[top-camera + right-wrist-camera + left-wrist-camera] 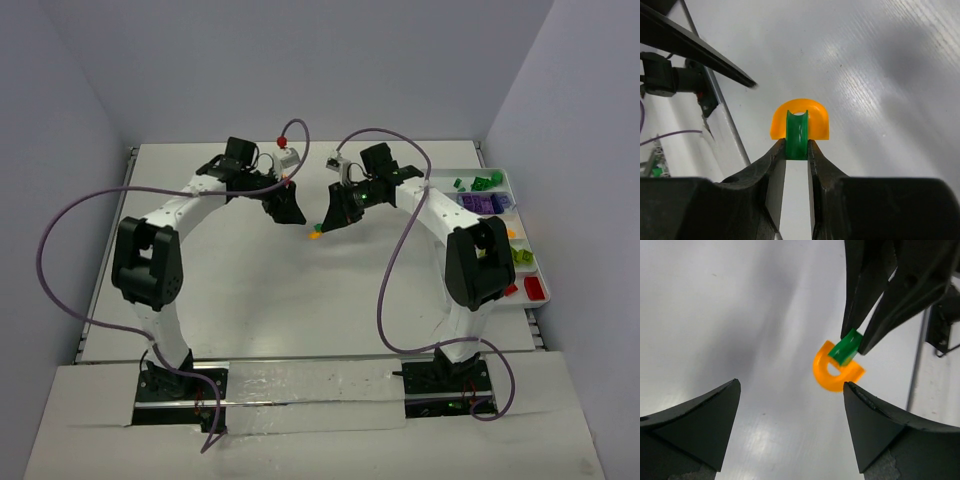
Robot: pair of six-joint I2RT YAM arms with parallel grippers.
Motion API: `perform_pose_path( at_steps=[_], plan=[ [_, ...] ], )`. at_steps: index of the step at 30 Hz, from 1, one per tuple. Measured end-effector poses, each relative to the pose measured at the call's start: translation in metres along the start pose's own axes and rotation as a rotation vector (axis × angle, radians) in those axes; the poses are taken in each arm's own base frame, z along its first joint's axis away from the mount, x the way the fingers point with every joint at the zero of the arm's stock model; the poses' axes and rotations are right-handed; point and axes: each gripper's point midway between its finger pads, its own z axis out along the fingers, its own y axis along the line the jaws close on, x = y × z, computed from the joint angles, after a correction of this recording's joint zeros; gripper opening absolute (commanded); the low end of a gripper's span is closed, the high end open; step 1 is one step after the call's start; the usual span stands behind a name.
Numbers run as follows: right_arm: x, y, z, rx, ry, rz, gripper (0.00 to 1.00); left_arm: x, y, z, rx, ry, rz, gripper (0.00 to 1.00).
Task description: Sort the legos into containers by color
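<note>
Green brick, jammed into an orange arch, sits pinched by the right gripper at the middle of the table. The left gripper gapes just beside, holding nothing, probably to pull them apart.

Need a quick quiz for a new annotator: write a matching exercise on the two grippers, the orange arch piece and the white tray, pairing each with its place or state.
Things:
1. left gripper
2. right gripper
3. orange arch
4. white tray

Places or states:
a. far right in the top view, holding sorted pieces
b. open, holding nothing
c. shut on the green brick
d. joined to the green brick, just past the fingertips

Pairs: 1-b, 2-c, 3-d, 4-a
</note>
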Motion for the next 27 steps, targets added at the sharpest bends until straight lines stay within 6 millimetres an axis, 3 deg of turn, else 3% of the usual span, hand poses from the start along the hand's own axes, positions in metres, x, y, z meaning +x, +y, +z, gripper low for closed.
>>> perform_pose_path(
  at_steps=[3, 6, 10, 15, 27],
  plan=[
    [-0.001, -0.001, -0.003, -0.014, -0.016, 0.064, 0.0, -0.009, -0.006, -0.021, -0.038, -0.032, 0.074, 0.81],
    [-0.004, 0.001, -0.005, -0.031, -0.029, 0.117, 0.0, -0.016, -0.022, -0.027, -0.026, -0.05, 0.169, 0.78],
    [-0.009, 0.004, -0.007, -0.057, -0.045, 0.175, 0.0, -0.003, -0.039, -0.021, 0.011, -0.021, 0.23, 0.76],
    [-0.011, 0.005, -0.005, -0.098, -0.054, 0.253, 0.0, 0.016, -0.046, -0.009, 0.031, 0.031, 0.26, 0.73],
    [-0.01, 0.006, -0.004, -0.144, -0.048, 0.349, 0.0, 0.016, -0.044, 0.007, -0.047, 0.082, 0.348, 0.65]
  ],
)
